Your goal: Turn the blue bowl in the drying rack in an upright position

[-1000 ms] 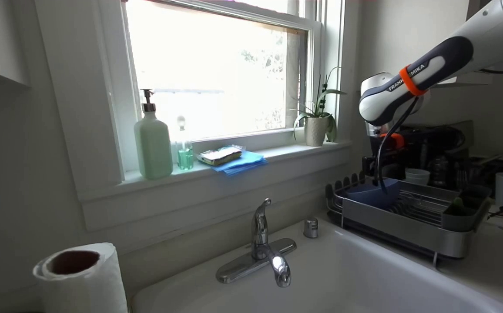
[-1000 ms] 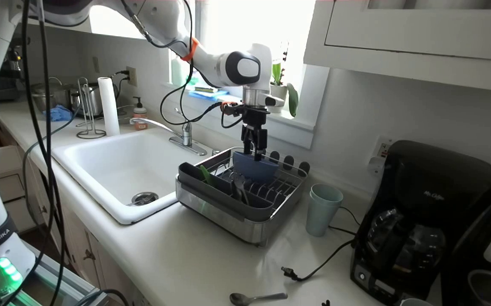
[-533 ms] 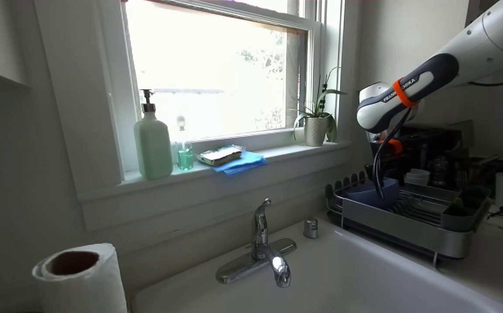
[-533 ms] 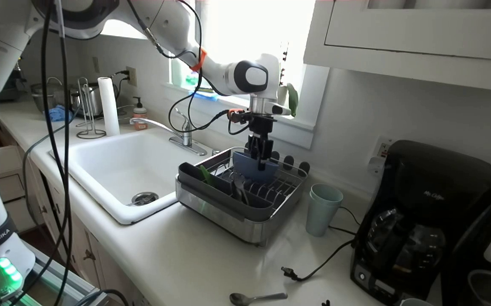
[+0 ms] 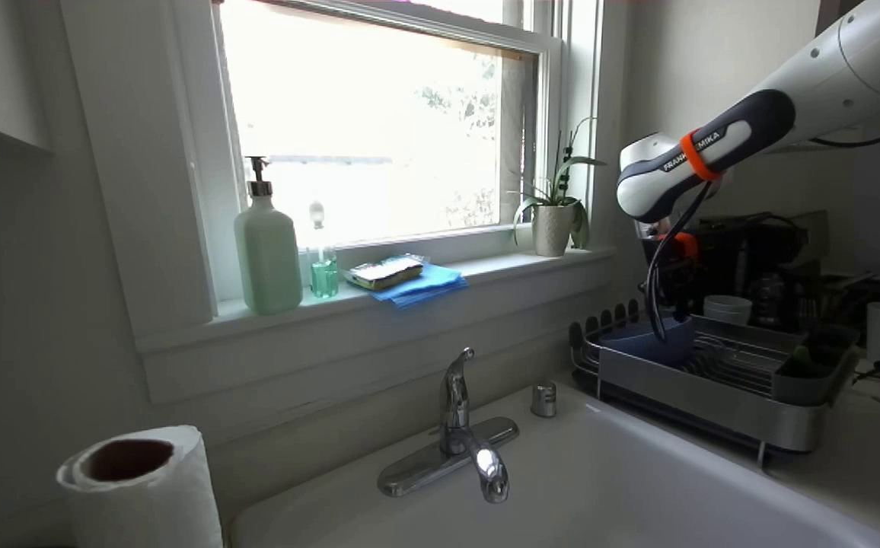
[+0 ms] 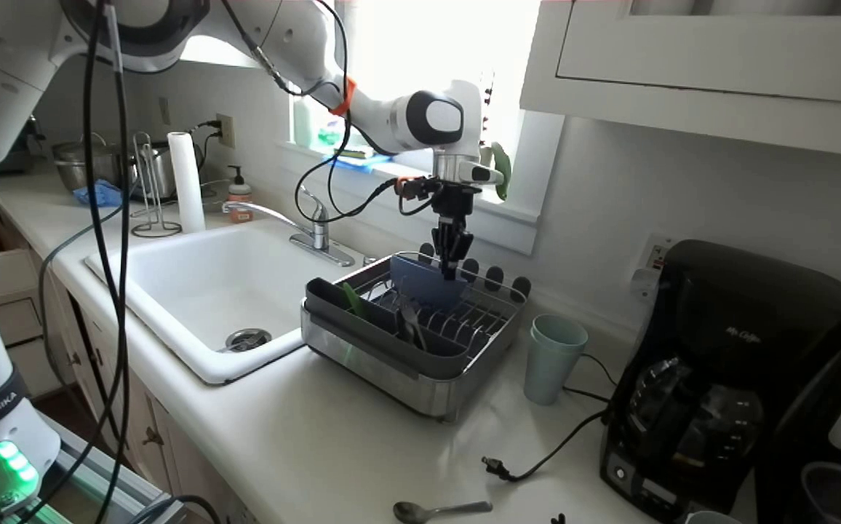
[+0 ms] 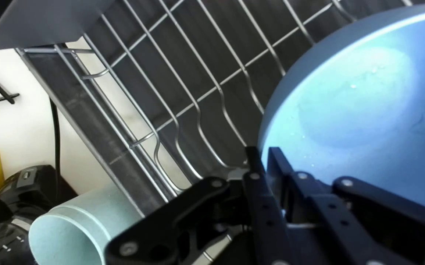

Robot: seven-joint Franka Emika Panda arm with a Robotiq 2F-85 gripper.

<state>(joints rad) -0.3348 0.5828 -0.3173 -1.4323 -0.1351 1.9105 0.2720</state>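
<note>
The blue bowl rests tilted among the wires of the drying rack, its wet inside facing the wrist camera. In an exterior view the outer wall of the bowl shows, with its upper edge sloping. My gripper straddles the rim, one finger outside and one inside, closed down to a narrow gap with the rim in it. From an exterior view my gripper points down at the upper edge of the bowl. The arm's cable crosses the bowl in an exterior view, where the fingers are too dark to make out.
Along one end of the drying rack runs a grey utensil caddy holding a green item and metal utensils. Teal stacked cups and a black coffee maker stand beside it. The sink borders the rack.
My arm came down toward the bowl, then rose slightly. The fingers, apart before, have come together on the rim. The bowl has shifted a little from its earlier place.
</note>
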